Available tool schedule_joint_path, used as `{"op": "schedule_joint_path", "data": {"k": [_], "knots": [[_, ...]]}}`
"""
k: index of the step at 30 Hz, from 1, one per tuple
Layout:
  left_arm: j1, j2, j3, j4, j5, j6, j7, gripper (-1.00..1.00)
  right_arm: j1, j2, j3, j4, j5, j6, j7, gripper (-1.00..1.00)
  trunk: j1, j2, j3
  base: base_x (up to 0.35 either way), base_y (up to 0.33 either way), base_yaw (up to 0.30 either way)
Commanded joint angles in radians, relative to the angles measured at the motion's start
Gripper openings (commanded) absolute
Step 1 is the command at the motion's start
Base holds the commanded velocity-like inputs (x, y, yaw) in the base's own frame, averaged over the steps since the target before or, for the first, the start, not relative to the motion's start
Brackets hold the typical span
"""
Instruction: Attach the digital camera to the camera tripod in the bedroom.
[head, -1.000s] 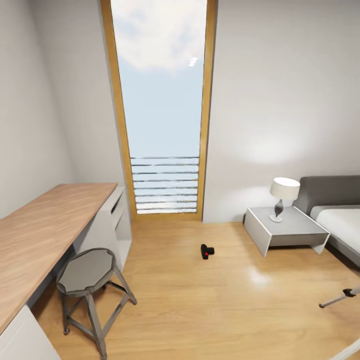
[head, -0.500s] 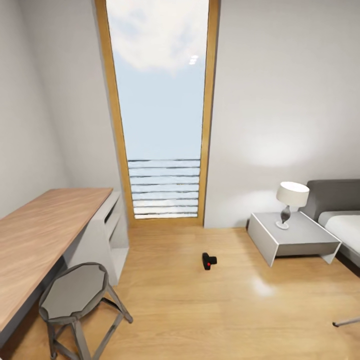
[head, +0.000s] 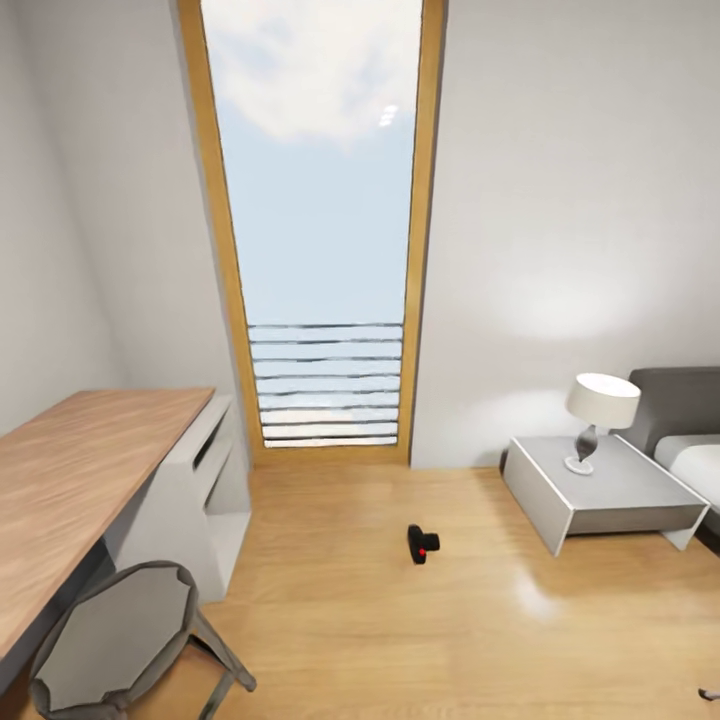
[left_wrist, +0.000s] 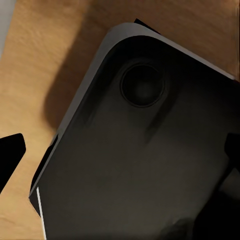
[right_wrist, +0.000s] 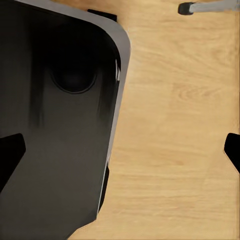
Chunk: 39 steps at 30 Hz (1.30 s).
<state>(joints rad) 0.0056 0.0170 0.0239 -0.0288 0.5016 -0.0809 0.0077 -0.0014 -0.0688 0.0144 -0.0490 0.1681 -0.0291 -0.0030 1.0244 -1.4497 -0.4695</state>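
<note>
- Head view: digital camera (head: 422, 544) is seen lying on the wood floor (head: 400, 640), in open space, red button facing up.
- The camera is placed in front of a tall wood-framed window (head: 320, 230), between a wooden worktop (head: 80, 480) on the left side and a grey nightstand (head: 605, 495) on the right side; it touches neither.
- A white-shaded lamp (head: 600, 418) is stood on the nightstand; a grey bed (head: 690, 430) with white mattress is cut by the frame edge just beyond it.
- A grey stool (head: 115, 640) is noted beside the worktop, at the lower corner.
- Left wrist view: a dark rounded body panel (left_wrist: 145, 150) is seen over wood floor; one black fingertip of the left hand (left_wrist: 120, 160) is noted at each picture edge, well apart, nothing between them.
- Right wrist view: the fingertips of the right hand (right_wrist: 120, 150) are likewise spread wide and hold nothing. A grey metal leg with black foot (right_wrist: 207, 7), apparently of the camera tripod, is seen lying against the floor.
</note>
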Motion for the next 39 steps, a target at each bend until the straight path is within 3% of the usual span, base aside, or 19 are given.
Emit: {"op": "schedule_joint_path", "data": {"k": [1, 39], "knots": [[0.001, 0.000, 0.002, -0.002, 0.000, -0.001, 0.001, 1.00, 0.000, 0.000, 0.001, 0.000, 0.006, -0.002, -0.001, 1.00, 0.001, 0.000, -0.001, 0.322, 0.000, 0.000], [0.001, -0.001, 0.004, -0.002, -0.001, 0.001, -0.002, 1.00, 0.000, -0.001, -0.001, 0.000, 0.005, -0.008, -0.002, 1.00, 0.001, 0.000, -0.001, 0.322, 0.000, 0.000]]}}
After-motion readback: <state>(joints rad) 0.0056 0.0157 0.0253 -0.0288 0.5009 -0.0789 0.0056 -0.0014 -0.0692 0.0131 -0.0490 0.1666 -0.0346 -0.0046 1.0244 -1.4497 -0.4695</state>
